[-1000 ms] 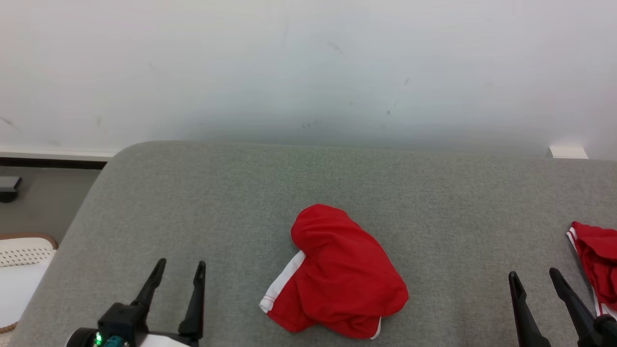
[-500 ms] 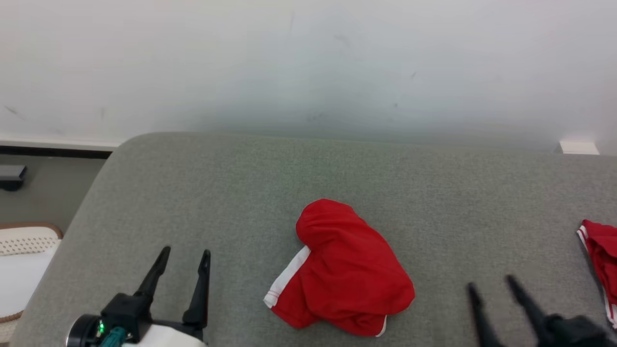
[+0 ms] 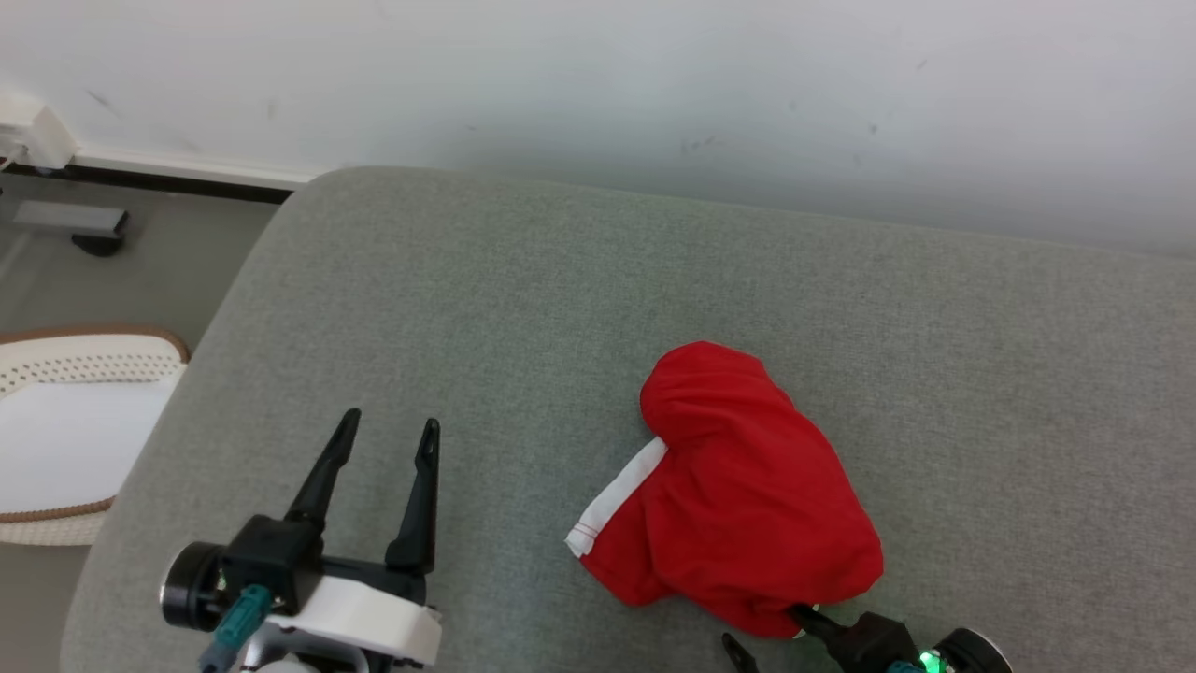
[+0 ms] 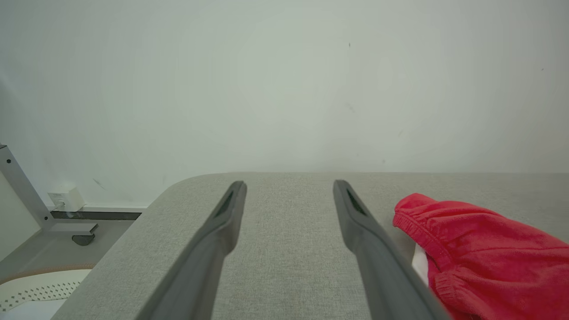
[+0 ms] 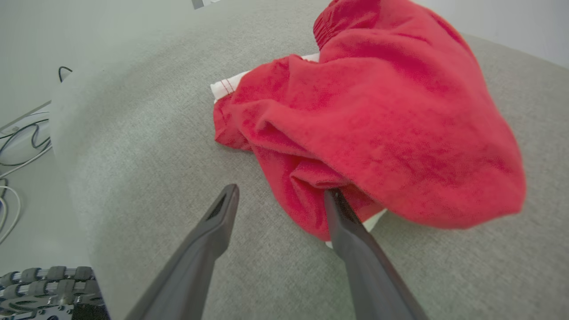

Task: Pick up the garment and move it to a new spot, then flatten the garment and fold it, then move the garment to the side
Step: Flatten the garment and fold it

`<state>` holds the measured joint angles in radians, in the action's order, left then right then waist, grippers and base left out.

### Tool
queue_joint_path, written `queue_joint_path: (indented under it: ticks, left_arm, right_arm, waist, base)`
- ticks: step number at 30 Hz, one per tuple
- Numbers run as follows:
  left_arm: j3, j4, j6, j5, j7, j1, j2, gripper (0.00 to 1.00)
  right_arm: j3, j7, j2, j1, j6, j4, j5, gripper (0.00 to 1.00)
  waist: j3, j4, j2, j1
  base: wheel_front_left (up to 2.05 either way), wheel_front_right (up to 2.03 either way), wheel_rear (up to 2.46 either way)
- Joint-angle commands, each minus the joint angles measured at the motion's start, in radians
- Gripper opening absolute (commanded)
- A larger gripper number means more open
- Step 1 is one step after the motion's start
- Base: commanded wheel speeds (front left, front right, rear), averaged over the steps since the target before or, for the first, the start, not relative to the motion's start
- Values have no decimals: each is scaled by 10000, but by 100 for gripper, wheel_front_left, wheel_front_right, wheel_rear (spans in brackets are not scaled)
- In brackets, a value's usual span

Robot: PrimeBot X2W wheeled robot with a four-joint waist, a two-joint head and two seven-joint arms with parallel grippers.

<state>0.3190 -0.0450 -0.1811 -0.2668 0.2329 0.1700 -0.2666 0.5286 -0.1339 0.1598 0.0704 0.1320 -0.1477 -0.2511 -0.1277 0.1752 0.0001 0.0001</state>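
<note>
- The garment (image 3: 738,495) is a pair of red shorts, bunched into a rounded heap on the grey cushion (image 3: 523,280), lower right of centre in the head view.
- A white band (image 3: 621,495) runs along its left edge (thin red stitching shows at the band's lower end), and a gathered hem sits at the heap's upper end.
- The left gripper (image 3: 391,422) is in the lower left of the head view. Its two dark fingers are spread and hold nothing, and it stands well apart from the garment, over bare cushion.
- In the left wrist view those fingers (image 4: 222,231) rise from the bottom edge with bare cushion between them. The garment lies at the lower right, just beside the right-hand finger.
- The right gripper (image 3: 764,628) shows at the bottom edge of the head view, right of centre, at the heap's near edge.
- In the right wrist view its fingers are spread. The tip of the right-hand one is tucked under a fold of red cloth, while the left-hand one (image 5: 215,222) lies over bare cushion, clear of the cloth. Nothing is pinched between them.
- A pale wall (image 3: 598,75) rises behind the cushion across the top of the head view.
- At the left edge of the head view, a white basket (image 3: 93,363) with a brown rim stands on the floor (image 3: 168,271) beside the cushion.
- Cables (image 5: 18,146) lie at the left edge of the right wrist view.
</note>
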Motion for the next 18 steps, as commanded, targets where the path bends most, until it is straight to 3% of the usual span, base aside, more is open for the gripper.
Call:
queue_joint_path:
  ticks: [1,6,7,9,12,18]
  left_arm:
    - [-19,-53,-2,29,111,146,42,100]
    - [7,-206,37,21,209,342,168,100]
    - [11,-253,47,32,227,361,182,100]
    - [14,-336,57,33,244,405,222,100]
    - [-36,-422,38,55,272,421,240,100]
    - [-173,-440,-40,87,312,387,196,100]
  right_arm:
    - [151,112,74,420,-28,-462,87,100]
    - [645,-217,136,1217,-31,-2329,191,100]
    - [721,-183,106,1312,-31,-2584,91,95]
    - [883,-113,34,1487,-31,-2874,-98,0]
    - [1248,155,-36,1649,-2,-2694,-352,0]
    - [1646,821,209,2028,-19,-1156,-837,0]
  waist:
    - [-236,212,-1,-1]
    - [-449,391,-1,-1]
    - [-468,416,-1,-1]
    - [-489,440,-1,-1]
    - [-492,395,-1,-1]
    - [-443,103,-1,-1]
  base:
    - [0,0,0]
    - [0,0,0]
    - [0,0,0]
    - [0,0,0]
    - [0,0,0]
    - [0,0,0]
